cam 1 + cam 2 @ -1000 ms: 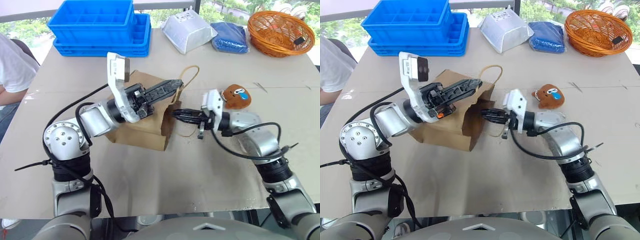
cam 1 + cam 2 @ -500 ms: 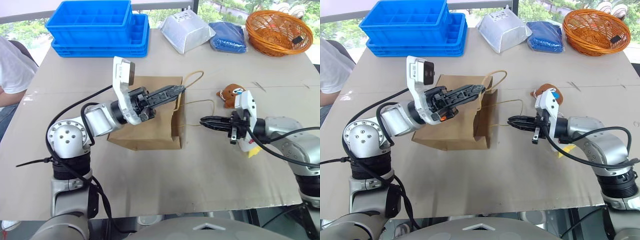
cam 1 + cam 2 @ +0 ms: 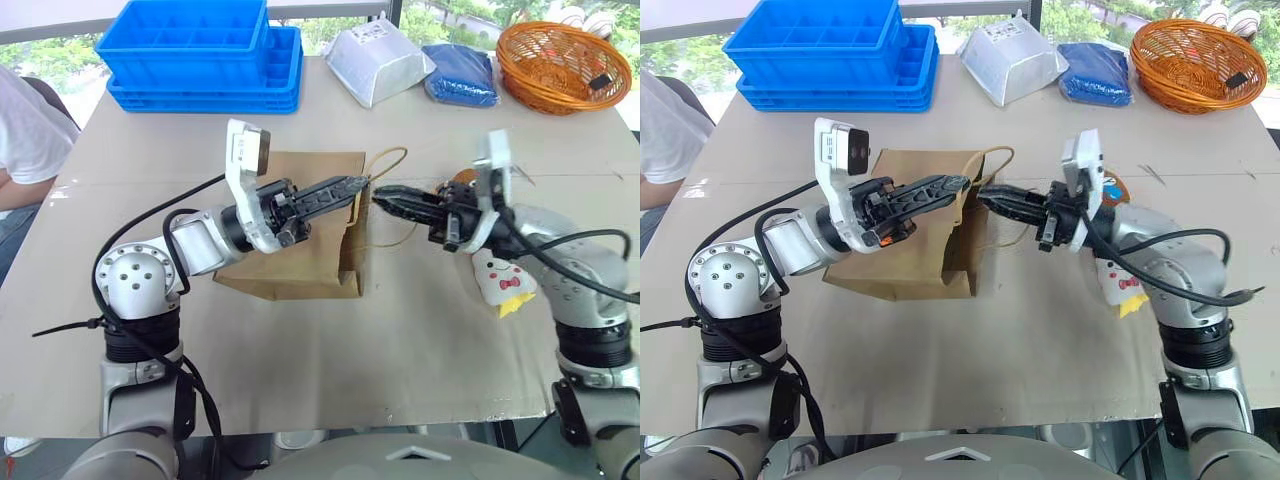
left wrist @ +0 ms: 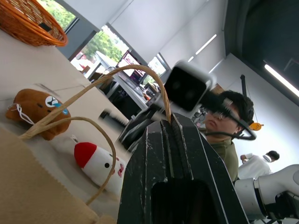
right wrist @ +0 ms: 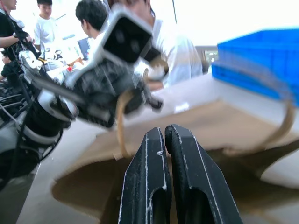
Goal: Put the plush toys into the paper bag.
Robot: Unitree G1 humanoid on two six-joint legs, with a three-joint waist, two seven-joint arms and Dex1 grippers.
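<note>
The tan paper bag [image 3: 295, 235] lies on its side on the table, mouth toward the right. My left gripper [image 3: 360, 183] is shut on one cord handle [image 4: 140, 70] at the bag's upper rim. My right gripper [image 3: 380, 195] is shut with nothing between its fingers [image 5: 149, 154]. Its tips sit at the bag's mouth, close to the left gripper's tips. The second handle [image 3: 400, 235] hangs loose below it. The brown plush toy [image 3: 1118, 188] lies behind my right wrist, partly hidden. The white cone plush toy [image 3: 505, 283] with its red bow lies under my right forearm.
Stacked blue crates [image 3: 190, 50] stand at the table's back left. A white wrapped packet [image 3: 375, 62], a blue packet [image 3: 460, 75] and an orange basket [image 3: 560, 65] line the back right. A person in white [image 3: 25, 130] sits at the left edge.
My right gripper left the bag's mouth, swung out to the right, then came back left and up to the mouth. The bag shifted and flattened. The white toy now shows under my right forearm.
</note>
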